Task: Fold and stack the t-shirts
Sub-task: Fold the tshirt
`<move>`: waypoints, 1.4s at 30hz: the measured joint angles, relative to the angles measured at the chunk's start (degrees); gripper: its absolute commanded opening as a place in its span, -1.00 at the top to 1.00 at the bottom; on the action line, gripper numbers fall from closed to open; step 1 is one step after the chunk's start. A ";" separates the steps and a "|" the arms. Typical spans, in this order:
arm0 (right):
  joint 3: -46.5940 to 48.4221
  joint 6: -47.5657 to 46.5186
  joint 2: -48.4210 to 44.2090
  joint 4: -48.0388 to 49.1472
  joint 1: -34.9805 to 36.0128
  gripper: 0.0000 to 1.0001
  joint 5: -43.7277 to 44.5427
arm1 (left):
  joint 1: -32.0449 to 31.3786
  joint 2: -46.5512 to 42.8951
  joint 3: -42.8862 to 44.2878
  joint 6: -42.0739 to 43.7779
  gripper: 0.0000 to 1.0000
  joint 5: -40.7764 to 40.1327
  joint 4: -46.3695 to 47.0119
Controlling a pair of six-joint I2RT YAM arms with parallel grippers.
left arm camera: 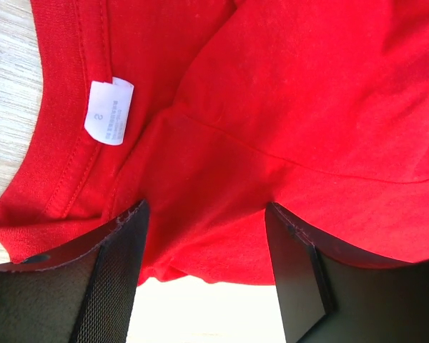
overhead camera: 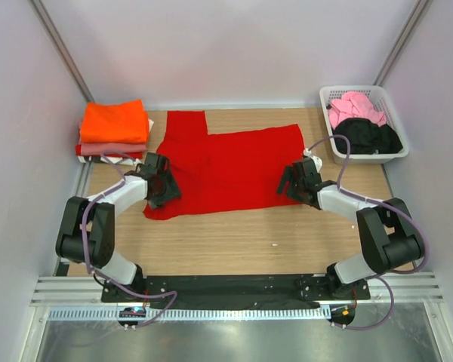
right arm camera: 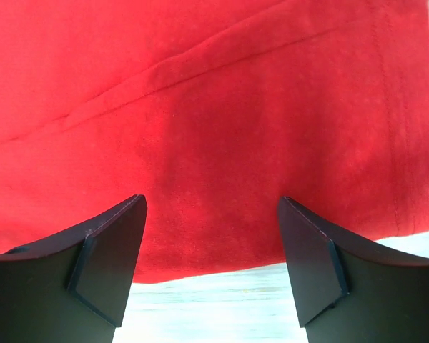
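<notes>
Now the left end effector and right end effector both gape, jaws apart, at opposite ends of the red t-shirt. A shallow pinch might catch one layer, skewing the fold.

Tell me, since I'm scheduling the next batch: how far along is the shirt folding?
Done: a folded stack, orange t-shirt on top, at far left. In hand: the red t-shirt lies spread, left gripper and right gripper open at its side edges. Left: the pink t-shirt and black t-shirt in the basket.
</notes>
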 measured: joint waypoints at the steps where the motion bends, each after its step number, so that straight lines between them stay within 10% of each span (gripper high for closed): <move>1: -0.92 1.29 -0.74 0.79 0.00 -0.66 0.35 | -0.04 -0.55 -0.61 0.04 -0.34 0.07 0.57; 21: -9.03 12.44 -24.48 -18.29 0.02 -0.91 2.40 | -3.78 -18.53 -4.13 -2.47 -0.77 -2.34 -14.49; 27: 1.36 7.34 -27.30 -20.92 0.02 -0.92 3.56 | -3.65 -10.14 19.54 2.12 -0.88 -5.77 -14.49; 42: 2.21 3.96 -37.11 -25.73 0.15 -0.93 -5.29 | 7.15 55.17 93.24 8.04 -0.60 -1.44 -17.16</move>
